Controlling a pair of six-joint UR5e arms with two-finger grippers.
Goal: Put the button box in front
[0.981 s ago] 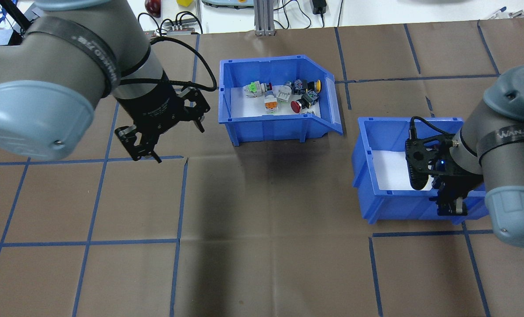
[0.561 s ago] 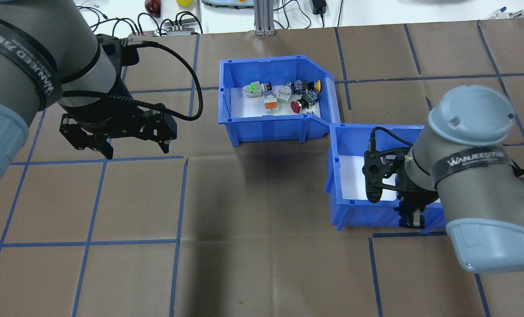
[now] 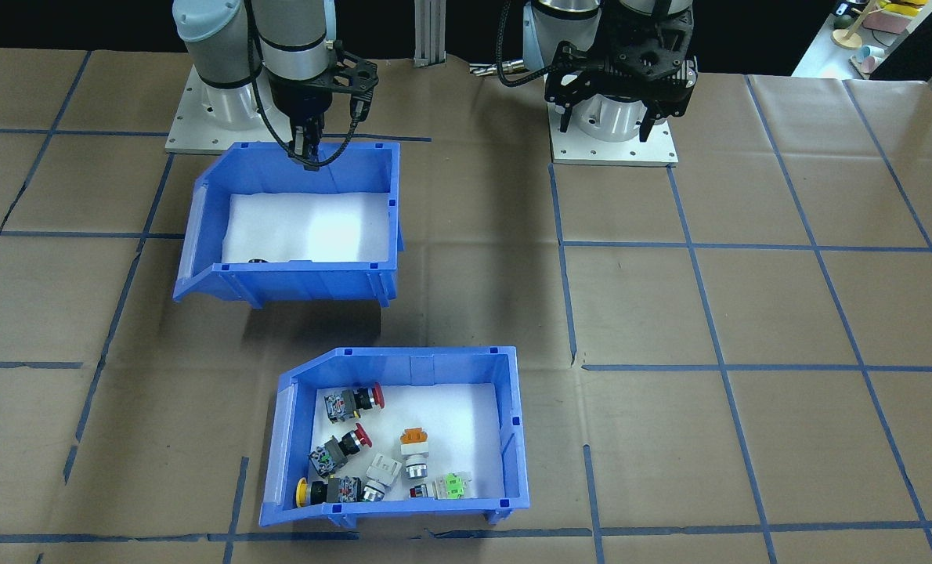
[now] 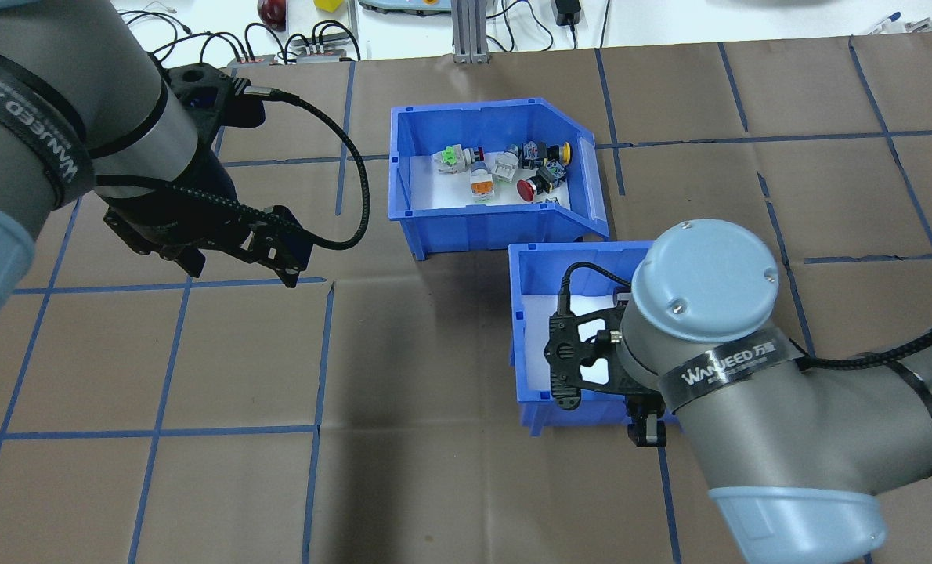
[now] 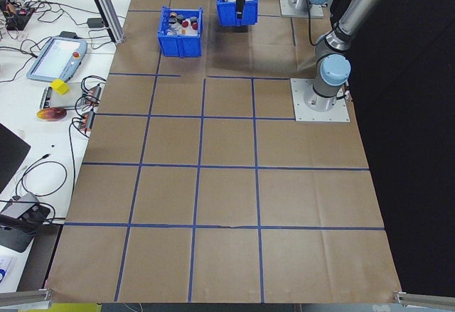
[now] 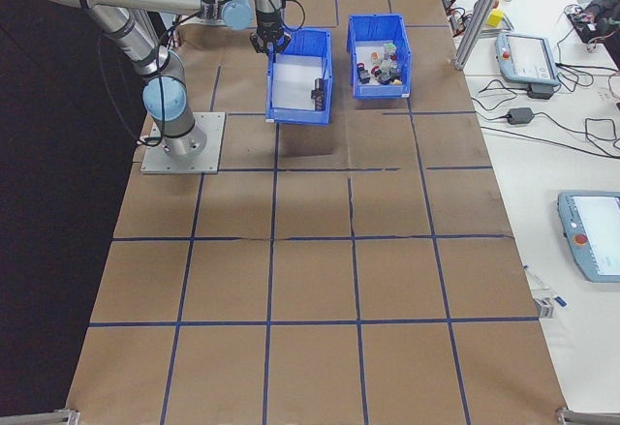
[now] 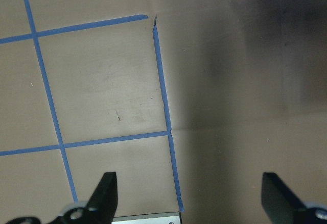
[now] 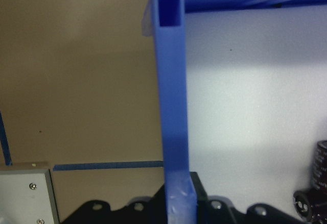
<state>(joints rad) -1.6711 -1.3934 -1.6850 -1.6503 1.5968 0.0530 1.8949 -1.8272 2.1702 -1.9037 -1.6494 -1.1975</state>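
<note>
Blue plastic makes up both bins on the brown-papered tabletop (image 4: 435, 486). The button box (image 4: 489, 223) sits flat on the paper on the side away from the robot, its sloped cut-away end toward the robot's right. On its white liner lie a handful of push-button switches (image 4: 505, 168): red mushroom heads, an orange cap, a yellow one and a green one, scattered loose with their grey and white bodies tipped at all angles.

Nearer the robot than the button box, and offset toward the robot's right, is the second bin (image 3: 294, 278). Its far left corner comes close beside the button box's sloped corner in the overhead view. It looks raised off the paper, with a dark shadow under it in the front-facing view. Its white liner is almost bare; one small dark piece (image 3: 258, 260) lies against the wall farthest from the robot, and the right wrist view shows a dark cylinder at its edge.

The right gripper (image 3: 307, 150) has its jaws pinching the second bin's wall on the robot's side; the wrist view shows the blue wall running straight between them.

The left gripper (image 4: 235, 262) hangs over bare paper, well to the robot's left of the button box, its jaws spread wide and holding nothing.
</note>
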